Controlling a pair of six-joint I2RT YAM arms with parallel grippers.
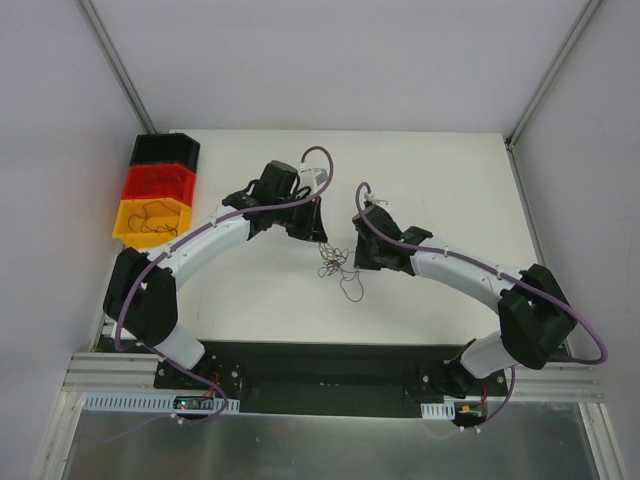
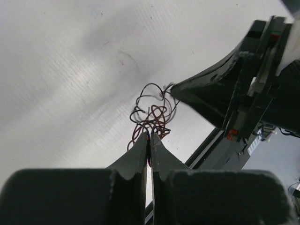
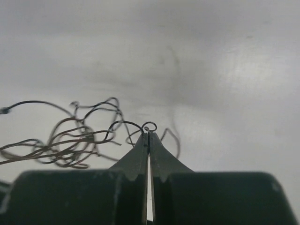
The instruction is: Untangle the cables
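The cables (image 1: 336, 266) are a small tangle of thin dark red, brown and black wires, hanging between my two grippers above the white table. My left gripper (image 1: 318, 236) is shut on strands at the tangle's upper left; in the left wrist view its tips (image 2: 149, 136) pinch wires of the tangle (image 2: 152, 112). My right gripper (image 1: 354, 252) is shut on a black wire at the tangle's right; in the right wrist view its tips (image 3: 148, 133) clamp a small loop, with the rest of the cables (image 3: 75, 136) spreading left. The right gripper's finger (image 2: 211, 96) shows in the left wrist view.
Stacked bins stand at the table's far left: black (image 1: 165, 150), red (image 1: 158, 182) and yellow (image 1: 148, 220), the yellow one holding more thin wires. A black base rail (image 1: 320, 375) runs along the near edge. Grey walls enclose the table.
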